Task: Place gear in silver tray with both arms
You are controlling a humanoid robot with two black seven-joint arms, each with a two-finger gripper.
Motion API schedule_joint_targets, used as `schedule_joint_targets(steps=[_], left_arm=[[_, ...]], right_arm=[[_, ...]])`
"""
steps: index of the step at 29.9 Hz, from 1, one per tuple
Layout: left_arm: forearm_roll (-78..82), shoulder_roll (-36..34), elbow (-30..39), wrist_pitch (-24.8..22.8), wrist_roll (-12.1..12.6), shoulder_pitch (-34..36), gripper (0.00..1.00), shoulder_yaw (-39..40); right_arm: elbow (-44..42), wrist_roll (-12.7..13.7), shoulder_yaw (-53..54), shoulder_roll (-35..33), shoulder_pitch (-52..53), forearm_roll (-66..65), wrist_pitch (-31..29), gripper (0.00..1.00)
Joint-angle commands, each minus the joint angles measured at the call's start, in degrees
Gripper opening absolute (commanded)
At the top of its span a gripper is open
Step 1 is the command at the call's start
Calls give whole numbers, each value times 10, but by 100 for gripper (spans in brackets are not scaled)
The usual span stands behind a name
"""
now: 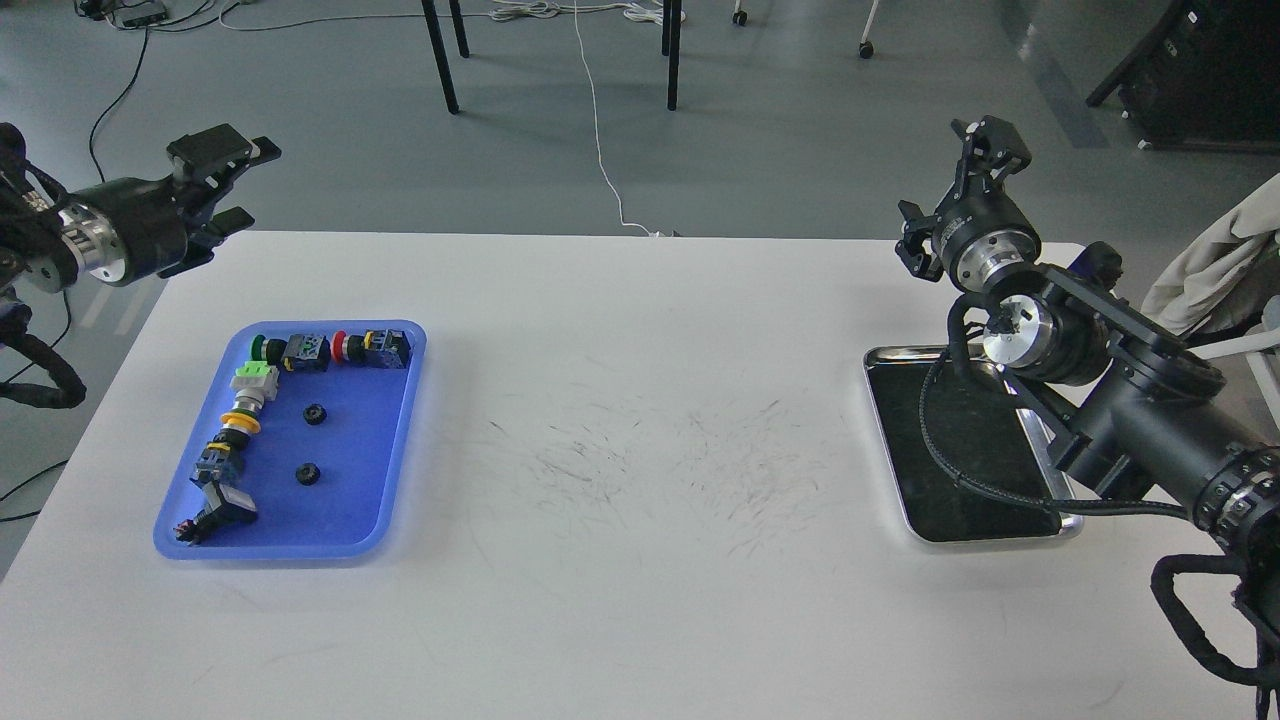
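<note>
Two small black gears [315, 413] [307, 474] lie in the blue plastic tray [395, 440] at the table's left. The silver tray [886, 440], with its dark bottom, sits at the right and holds nothing. My left gripper [243, 185] is open and empty. It hovers off the table's far left corner, well behind the blue tray, pointing right. My right gripper [950, 190] is open and empty, raised above the far edge behind the silver tray. My right arm [1120, 400] crosses over that tray's right side and hides part of it.
Several coloured push-buttons and switches [330, 350] line the blue tray's back and left sides. The white table [640, 450] has scuff marks in the middle. Chair legs [440, 55] and a white cable [600, 150] are on the floor beyond. A beige cloth [1220, 260] is at the right.
</note>
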State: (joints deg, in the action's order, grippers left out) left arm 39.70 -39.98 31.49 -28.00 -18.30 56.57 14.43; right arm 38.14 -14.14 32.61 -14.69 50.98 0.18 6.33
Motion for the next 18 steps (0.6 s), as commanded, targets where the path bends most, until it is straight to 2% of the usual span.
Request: schedule_joint_targets(steps=[1, 4, 5, 7, 11, 15, 18], left_arm=[[1, -1, 0, 0, 0, 0, 99, 0], [1, -1, 0, 0, 0, 0, 99, 0], [-18, -51, 29, 0, 34, 31, 99, -3], [-41, -50, 26, 0, 38, 28, 99, -5], [-44, -58, 73, 0, 29, 22, 99, -10], [38, -64, 109, 0, 25, 12, 99, -16], [90, -77, 152, 0, 10, 13, 99, -14]], right_arm=[[0, 0, 0, 0, 0, 0, 0, 99], [0, 0, 0, 0, 0, 0, 0, 99], [1, 0, 0, 1, 0, -1, 0, 99], [1, 0, 0, 1, 0, 0, 0, 99], [1, 0, 0, 1, -1, -1, 0, 99], [2, 0, -1, 1, 0, -1, 0, 99], [1, 0, -3, 0, 0, -1, 0, 99]])
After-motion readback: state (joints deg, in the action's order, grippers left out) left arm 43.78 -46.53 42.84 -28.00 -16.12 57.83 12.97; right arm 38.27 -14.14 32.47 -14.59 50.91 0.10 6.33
